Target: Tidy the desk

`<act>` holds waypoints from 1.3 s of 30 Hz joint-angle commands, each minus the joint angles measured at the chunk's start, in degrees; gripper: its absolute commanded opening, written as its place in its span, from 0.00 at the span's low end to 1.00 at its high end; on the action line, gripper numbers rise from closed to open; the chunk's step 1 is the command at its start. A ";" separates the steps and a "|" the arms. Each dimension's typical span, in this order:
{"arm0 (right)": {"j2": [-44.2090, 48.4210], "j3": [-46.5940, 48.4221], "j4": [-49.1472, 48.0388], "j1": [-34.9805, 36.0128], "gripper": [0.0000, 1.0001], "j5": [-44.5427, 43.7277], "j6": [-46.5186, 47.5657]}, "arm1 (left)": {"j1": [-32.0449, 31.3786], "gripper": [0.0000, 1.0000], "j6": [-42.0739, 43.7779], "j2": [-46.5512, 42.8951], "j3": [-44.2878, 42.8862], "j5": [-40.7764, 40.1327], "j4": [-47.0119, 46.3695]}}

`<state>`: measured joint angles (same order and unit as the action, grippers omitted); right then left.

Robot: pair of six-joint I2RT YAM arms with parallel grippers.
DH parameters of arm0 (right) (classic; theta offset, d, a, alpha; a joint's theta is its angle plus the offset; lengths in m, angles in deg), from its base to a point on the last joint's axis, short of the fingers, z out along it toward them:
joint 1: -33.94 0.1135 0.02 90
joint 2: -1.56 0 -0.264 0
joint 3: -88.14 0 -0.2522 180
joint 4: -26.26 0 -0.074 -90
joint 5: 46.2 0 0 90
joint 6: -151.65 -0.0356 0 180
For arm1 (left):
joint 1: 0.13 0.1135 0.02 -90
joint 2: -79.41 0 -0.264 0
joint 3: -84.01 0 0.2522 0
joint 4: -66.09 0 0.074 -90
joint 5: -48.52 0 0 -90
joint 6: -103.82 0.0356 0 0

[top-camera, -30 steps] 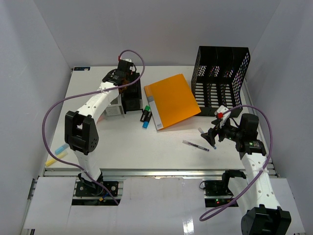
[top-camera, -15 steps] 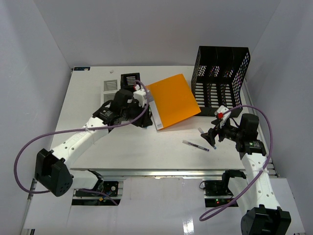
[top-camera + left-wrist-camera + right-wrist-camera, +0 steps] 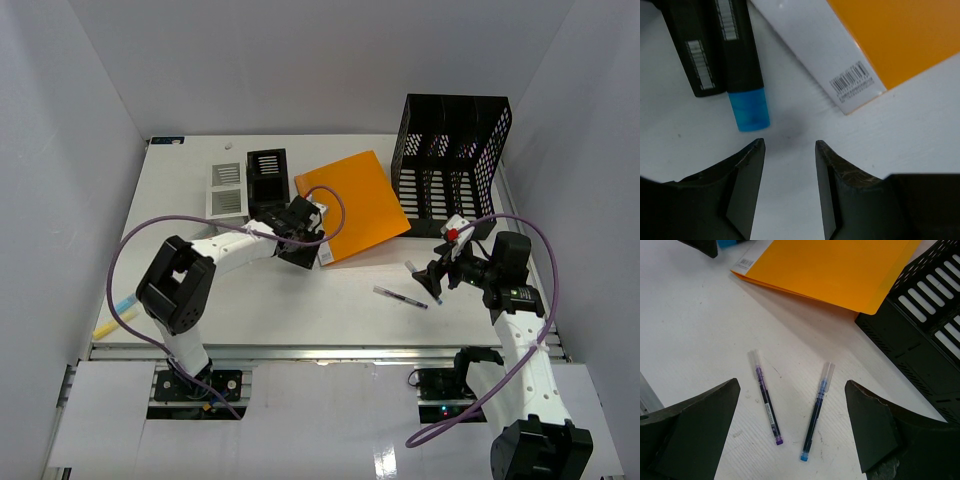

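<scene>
Blue-capped marker (image 3: 745,75) just beyond left jaws, part-open, empty; right jaws wide over purple pen (image 3: 766,400), blue pen (image 3: 816,410).

My left gripper (image 3: 788,148) was up at the back a second ago, hanging over the boxes (image 3: 226,190). It swept forward and right and is now low at the markers (image 3: 742,75) by the folder (image 3: 352,203) corner. The arm drew its elbow back midway and now has it forward over the table again. From above, the boxes are now uncovered and the markers are hidden under my wrist.
</scene>
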<state>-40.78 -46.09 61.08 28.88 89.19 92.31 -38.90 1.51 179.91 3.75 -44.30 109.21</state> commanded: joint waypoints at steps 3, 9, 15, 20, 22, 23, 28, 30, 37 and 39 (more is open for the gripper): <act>0.08 0.69 -0.23 -0.39 0.92 1.02 0.55 | -0.34 0.56 2.53 4.94 -8.04 -6.09 -1.87; -0.01 0.77 -0.28 -0.39 0.92 1.11 0.63 | -0.34 0.57 3.76 9.27 -13.04 -9.95 0.00; -0.15 0.77 -0.23 -0.39 0.92 0.91 0.81 | -0.34 0.61 4.74 12.93 -15.70 -13.21 1.34; -0.11 0.77 -0.23 -0.39 0.92 0.76 0.89 | -0.34 0.61 5.45 15.12 -17.06 -14.58 2.09; -0.10 0.85 -0.30 -0.39 0.92 0.63 0.81 | -0.34 0.60 5.57 15.47 -17.36 -14.49 2.49; -0.06 0.81 -0.27 -0.39 0.92 0.52 0.81 | -0.34 0.60 5.64 15.62 -17.44 -14.24 2.61; -0.03 0.81 -0.23 -0.48 0.92 0.44 0.81 | -0.34 0.55 5.72 15.71 -16.88 -12.73 3.16; -0.03 0.81 -0.23 -0.48 0.92 0.49 0.81 | -0.34 0.53 5.87 15.55 -16.29 -12.62 3.16; -0.03 0.77 -0.23 -0.48 0.92 0.49 0.81 | -0.34 0.44 6.68 15.60 -15.84 -11.72 3.33; 0.10 0.77 -0.23 -0.48 0.92 0.45 0.81 | -0.34 0.40 6.86 15.43 -15.89 -10.77 3.63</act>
<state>-40.92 -46.09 61.08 28.70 88.99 92.35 -38.98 7.69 195.59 -12.29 -57.13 111.76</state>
